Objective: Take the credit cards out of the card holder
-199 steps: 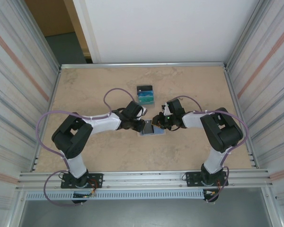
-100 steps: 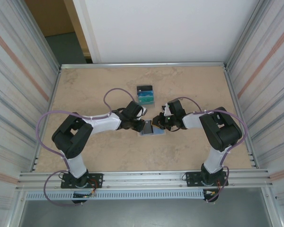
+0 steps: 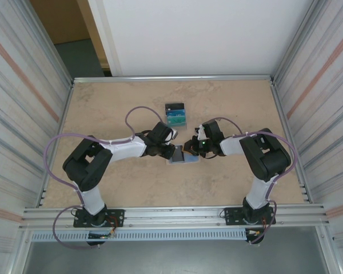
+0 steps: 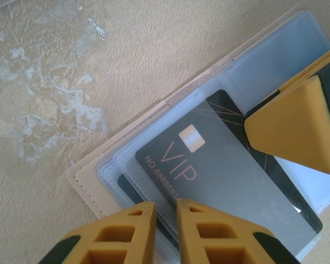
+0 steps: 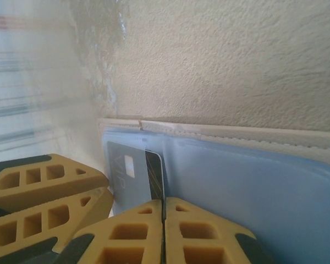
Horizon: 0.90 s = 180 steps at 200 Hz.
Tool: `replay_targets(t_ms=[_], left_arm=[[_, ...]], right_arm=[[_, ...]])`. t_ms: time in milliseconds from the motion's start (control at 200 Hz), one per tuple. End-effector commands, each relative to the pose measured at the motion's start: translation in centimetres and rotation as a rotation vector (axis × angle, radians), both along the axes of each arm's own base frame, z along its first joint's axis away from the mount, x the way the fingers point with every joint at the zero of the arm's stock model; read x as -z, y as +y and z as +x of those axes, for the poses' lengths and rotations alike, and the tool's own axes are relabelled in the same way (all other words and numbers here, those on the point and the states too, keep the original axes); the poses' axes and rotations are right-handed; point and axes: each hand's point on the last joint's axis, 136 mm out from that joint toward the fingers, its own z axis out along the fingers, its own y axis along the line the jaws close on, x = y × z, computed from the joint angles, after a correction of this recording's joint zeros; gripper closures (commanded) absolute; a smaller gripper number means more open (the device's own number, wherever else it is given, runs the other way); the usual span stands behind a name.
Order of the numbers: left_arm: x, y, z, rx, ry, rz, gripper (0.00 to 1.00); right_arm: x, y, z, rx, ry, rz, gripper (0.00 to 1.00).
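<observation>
1. Where the two arms meet at mid-table (image 3: 103,103), the card holder (image 3: 183,159) lies flat and opened out. Its pale blue inside faces up, with a tan stitched border around it.
2. Left gripper (image 4: 165,208): the jaws stand almost together, with only a slit between them. The edge of the holder's clear sleeves runs into that slit, so this pincer grips the holder at the end nearest the left arm.
3. Right gripper (image 5: 164,208): the jaws are pressed fully together. A black card (image 5: 154,175) runs straight into the seam between them, so this pincer has hold of that card.
4. Seen from the left wrist, the black card carries a chip and the lettering "VIP". Most of it looks grey under the frosted sleeve, and one strip along its edge shows bare black.
5. One right finger (image 4: 294,124) overlaps that bare strip. The left fingertips sit just beside the card's opposite corner.
6. A second dark card (image 4: 125,184) shows beneath the first, inside the sleeves.
7. The two pincers face each other across the holder, close but apart.
8. A pile of black, blue and teal cards (image 3: 175,114) lies on the table beyond the holder, clear of both grippers.
</observation>
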Motion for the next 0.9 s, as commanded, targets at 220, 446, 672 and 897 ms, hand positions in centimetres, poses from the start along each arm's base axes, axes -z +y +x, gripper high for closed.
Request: replay_targets(t_ms=[220, 446, 672, 897], left_arm=[[1.0, 0.3, -0.3, 0.006, 0.017, 0.050, 0.85], [1.0, 0.8, 0.0, -0.007, 0.016, 0.053, 0.92], [0.6, 0.9, 0.2, -0.008, 0.006, 0.046, 0.92], [-0.7, 0.7, 0.6, 0.005, -0.029, 0.036, 0.92]], right_arm=[[0.7, -2.1, -0.3, 0.021, 0.019, -0.094, 1.00], [-0.1, -3.5, 0.1, 0.022, -0.006, -0.149, 1.00], [-0.6, -4.3, 0.4, 0.022, -0.025, -0.174, 1.00], [-1.2, -4.9, 0.6, 0.016, -0.046, -0.217, 1.00]])
